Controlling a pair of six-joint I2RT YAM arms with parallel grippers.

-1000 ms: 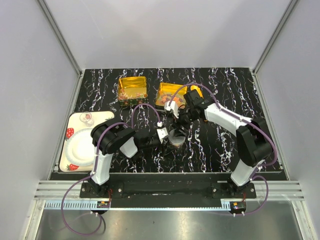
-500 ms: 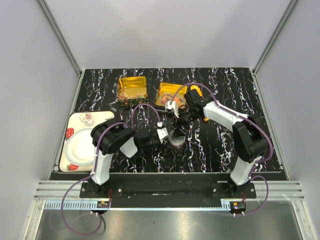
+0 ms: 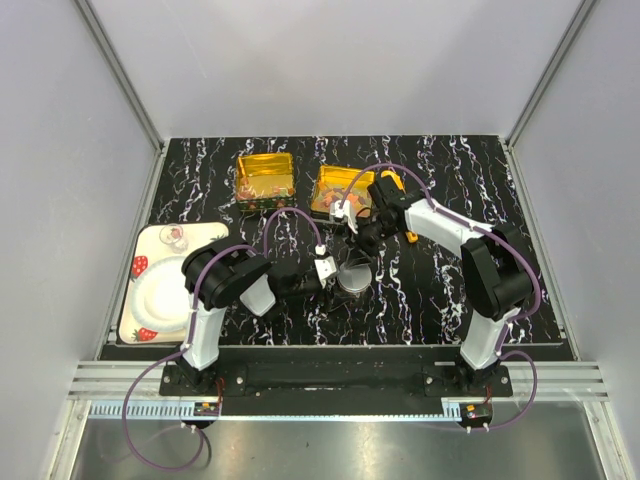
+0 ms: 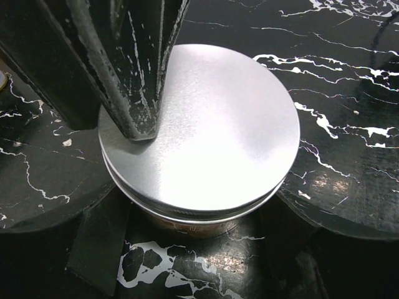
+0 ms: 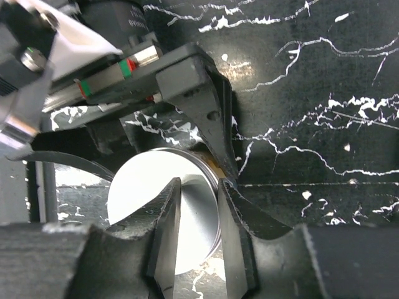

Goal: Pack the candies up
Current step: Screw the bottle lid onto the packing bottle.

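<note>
left gripper [image 4: 196, 199] clamps jar [image 4: 193, 225] | right gripper [image 5: 196, 187] narrow at lid [image 4: 218, 124] rim, grip unclear | jar inside hidden

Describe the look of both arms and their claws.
Left arm and right arm: white links, black joints, purple cables looping alongside. Left claw and right claw: black, with two tapered fingers each. The left one's silver rail carries red and green marks.

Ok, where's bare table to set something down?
Bare table lies in the back right corner beyond the right arm, and at back left between the tray and the left gold tin. The middle is crowded: left hand and right hand meet at the round tin.
</note>
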